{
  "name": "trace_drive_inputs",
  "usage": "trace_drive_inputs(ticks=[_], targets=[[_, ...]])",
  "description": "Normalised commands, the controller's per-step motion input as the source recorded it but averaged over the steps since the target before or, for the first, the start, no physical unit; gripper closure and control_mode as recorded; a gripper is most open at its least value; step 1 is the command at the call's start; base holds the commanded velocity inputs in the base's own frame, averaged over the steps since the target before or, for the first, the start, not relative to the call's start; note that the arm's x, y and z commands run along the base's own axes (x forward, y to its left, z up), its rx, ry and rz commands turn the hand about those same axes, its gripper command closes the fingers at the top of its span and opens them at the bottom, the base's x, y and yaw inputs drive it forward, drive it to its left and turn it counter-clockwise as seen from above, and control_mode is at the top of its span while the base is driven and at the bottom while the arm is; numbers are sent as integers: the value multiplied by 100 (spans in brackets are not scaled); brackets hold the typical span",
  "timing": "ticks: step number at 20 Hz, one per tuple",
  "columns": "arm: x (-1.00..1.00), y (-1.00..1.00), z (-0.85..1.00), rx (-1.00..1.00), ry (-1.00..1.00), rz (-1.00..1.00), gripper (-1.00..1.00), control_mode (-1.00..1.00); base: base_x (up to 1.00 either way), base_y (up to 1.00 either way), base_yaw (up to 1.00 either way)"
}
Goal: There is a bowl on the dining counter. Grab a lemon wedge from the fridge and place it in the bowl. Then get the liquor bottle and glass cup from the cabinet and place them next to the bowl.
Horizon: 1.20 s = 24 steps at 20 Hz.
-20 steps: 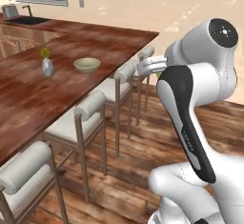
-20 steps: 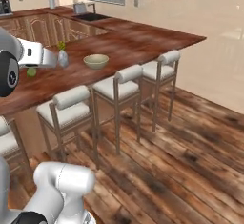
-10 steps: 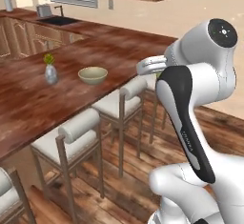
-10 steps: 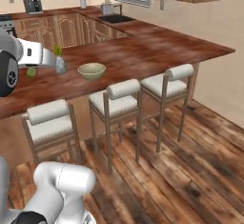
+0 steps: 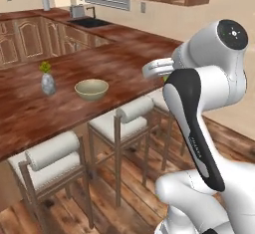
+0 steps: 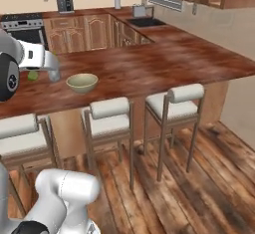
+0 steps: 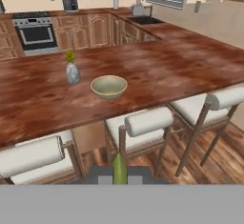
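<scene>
The olive-tan bowl (image 5: 91, 88) (image 6: 82, 82) (image 7: 109, 86) sits on the reddish-brown dining counter (image 5: 129, 58) (image 6: 169, 63) (image 7: 186, 61), near its front edge. My gripper (image 7: 119, 173) (image 6: 34, 72) is shut on the yellow-green lemon wedge (image 7: 119, 167) (image 6: 32, 75), held in the air on my side of the counter, short of the bowl and above the stools. In the left base view the hand (image 5: 158, 68) juts out past my upper arm, which hides most of the wedge.
A small grey vase with a green sprig (image 5: 47, 81) (image 7: 72, 70) stands left of the bowl. White-cushioned stools (image 5: 127, 116) (image 6: 110, 116) (image 7: 143, 123) line the counter's front edge. Wall counters with a stove (image 7: 35, 35) and a sink (image 7: 145, 20) lie behind.
The whole picture has shifted: the base has moved, and the counter, bowl and stools now sit closer and more central. The arm keeps its pose with the wedge held.
</scene>
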Motion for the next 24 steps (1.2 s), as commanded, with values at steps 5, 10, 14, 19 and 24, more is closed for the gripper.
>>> trace_drive_inputs(ticks=[5,10,14,19,24], targets=[[0,0,0,0,0,0,100,100,89,-66,38],[0,0,0,0,0,0,100,100,87,-13,34],[0,0,0,0,0,0,100,100,73,0,34],[0,0,0,0,0,0,100,100,81,-2,29],[0,0,0,0,0,0,100,100,100,-5,19]])
